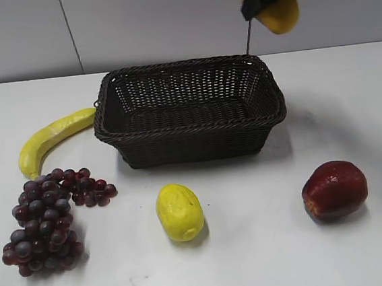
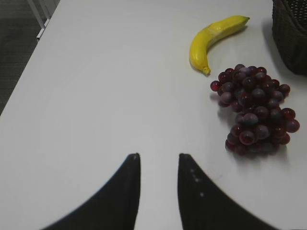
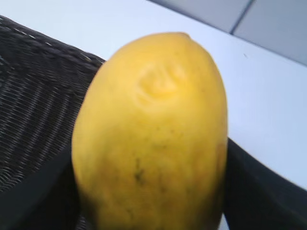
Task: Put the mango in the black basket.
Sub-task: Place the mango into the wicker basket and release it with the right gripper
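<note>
The black basket (image 1: 189, 111) sits on the white bench (image 1: 363, 248) and serves as the landmark for everything else. Above its far right corner, well clear of the rim, the right hand (image 1: 274, 3) hangs in the air pinching the mango (image 1: 278, 13), whose orange-yellow body pokes out below the dark fingers. In the right wrist view the mango (image 3: 151, 136) fills most of the picture, held between the two dark fingers (image 3: 259, 191) at either side, with the woven wall of the basket (image 3: 33, 96) below and to the left of it. The inside of the basket shows only bare wicker. Just off the basket's left end lies a banana (image 1: 52, 137), its far tip close to the rim. In front of the basket's left corner rests a bunch of dark red grapes (image 1: 46, 221). Before the middle of the basket's front wall lies a pale yellow ridged fruit (image 1: 179, 212), and before its right corner, further out, sits a dark red apple (image 1: 334, 190). The left hand (image 2: 157, 165) hovers high over bare bench well to the left of the basket, its two fingers spread a little with nothing between them; its view takes in the banana (image 2: 213, 40), the grapes (image 2: 254, 110) and a corner of the basket (image 2: 290, 33)
</note>
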